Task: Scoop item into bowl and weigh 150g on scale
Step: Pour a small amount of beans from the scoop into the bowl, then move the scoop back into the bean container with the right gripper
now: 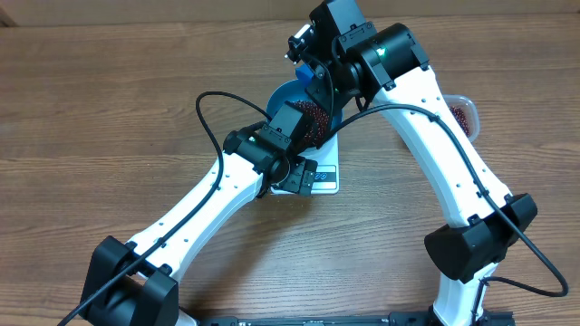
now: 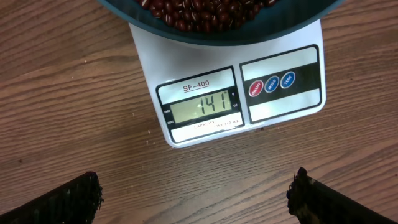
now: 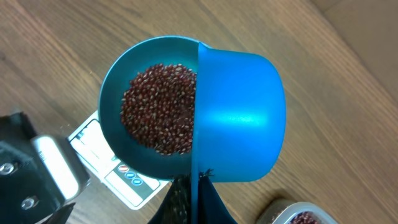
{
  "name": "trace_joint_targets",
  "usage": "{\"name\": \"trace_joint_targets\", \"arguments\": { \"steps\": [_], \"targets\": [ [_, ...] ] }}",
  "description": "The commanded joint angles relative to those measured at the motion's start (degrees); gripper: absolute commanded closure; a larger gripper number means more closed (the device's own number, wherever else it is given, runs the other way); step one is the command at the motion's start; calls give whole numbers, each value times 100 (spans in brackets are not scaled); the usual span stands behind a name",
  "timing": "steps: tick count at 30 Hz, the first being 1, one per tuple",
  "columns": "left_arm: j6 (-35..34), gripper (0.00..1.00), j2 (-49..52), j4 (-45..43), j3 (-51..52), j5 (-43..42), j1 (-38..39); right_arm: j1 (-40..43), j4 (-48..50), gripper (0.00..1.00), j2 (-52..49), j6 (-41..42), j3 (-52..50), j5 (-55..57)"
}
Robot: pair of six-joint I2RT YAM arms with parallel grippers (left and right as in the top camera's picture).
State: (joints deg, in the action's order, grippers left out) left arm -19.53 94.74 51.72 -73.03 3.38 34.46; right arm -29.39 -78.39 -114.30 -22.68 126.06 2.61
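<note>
The left arm reaches from the near edge of the bench toward its middle, wrist bent down. The left claw hangs over bare wood just in front of the scale, its jaws spread fully wide and holding nothing. The right arm arches up from the near right corner and folds over the middle. The right claw points down, clamped tight on the thin handle of a blue scoop.

The scoop hangs above the far side of the bowl, its smooth outer shell facing the wrist camera; whether it carries anything cannot be told. The bowl stands on the scale at mid-bench, nearer the far edge, overhanging the white platform. In it lies a loose heap of beans covering the bottom. A clear tub toward the right edge holds more beans.

The beans are small, oval and dark red-brown, some with a pale streak. The scale display reads 141, beside three round buttons.
</note>
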Motion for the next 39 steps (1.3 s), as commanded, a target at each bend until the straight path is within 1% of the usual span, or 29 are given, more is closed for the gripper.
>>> {"name": "trace_joint_targets", "arguments": {
  "steps": [1,4,8,15,19,22,25,30,34,39],
  "targets": [
    [-39,0,-35,7,-61,-44,-4,-39,101,96,17,155,162,103],
    [-37,0,-35,7,-61,-44,-4,-57,4,96,17,-170,162,-122],
    [-37,1,-35,7,-61,-44,-4,-46,118,96,17,164,162,107],
    [-39,0,-35,7,-61,-44,-4,-9,118,96,17,142,162,-11],
    [-39,1,-35,7,-61,-44,-4,197,118,96,17,282,162,-11],
    [-37,0,-35,7,-61,-44,-4,546,68,96,17,787,162,-24],
    [-39,0,-35,7,-61,-44,-4,1010,-295,96,17,977,162,-256],
    [-37,0,-35,7,-61,-44,-4,1891,-813,96,17,1408,149,-269],
    [-37,0,-35,7,-61,-44,-4,2645,-828,96,4,1676,-24,-271],
    [-39,0,-35,7,-61,-44,-4,3180,-688,96,-4,1694,-577,-273]
  ]
}}
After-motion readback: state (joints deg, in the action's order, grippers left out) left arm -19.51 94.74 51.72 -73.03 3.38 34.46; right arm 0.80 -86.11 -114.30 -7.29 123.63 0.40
